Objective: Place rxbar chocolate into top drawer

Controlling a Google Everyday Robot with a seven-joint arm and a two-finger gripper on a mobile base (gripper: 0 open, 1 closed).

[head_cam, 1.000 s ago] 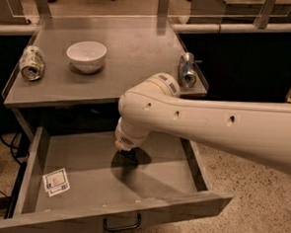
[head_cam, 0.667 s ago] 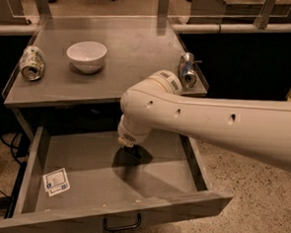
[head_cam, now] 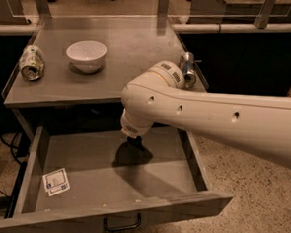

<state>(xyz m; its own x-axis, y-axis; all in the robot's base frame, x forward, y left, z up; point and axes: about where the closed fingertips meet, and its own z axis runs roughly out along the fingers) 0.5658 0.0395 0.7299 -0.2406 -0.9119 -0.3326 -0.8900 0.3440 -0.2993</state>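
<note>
While the top drawer (head_cam: 179,209) stands pulled out, the gripper (head_cam: 136,143) hangs over its rear half.
Gripper state cannot be told. White sticker (head_cam: 56,181) lies near the left wall.

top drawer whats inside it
A white sticker lies at the front left of the top drawer. The gripper hangs inside near the back, under the arm. The arm covers the back right corner; no rxbar chocolate can be made out.

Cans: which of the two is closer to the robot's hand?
The right can; the hand hangs in the drawer, nearer that side. The left can lies across the table.
</note>
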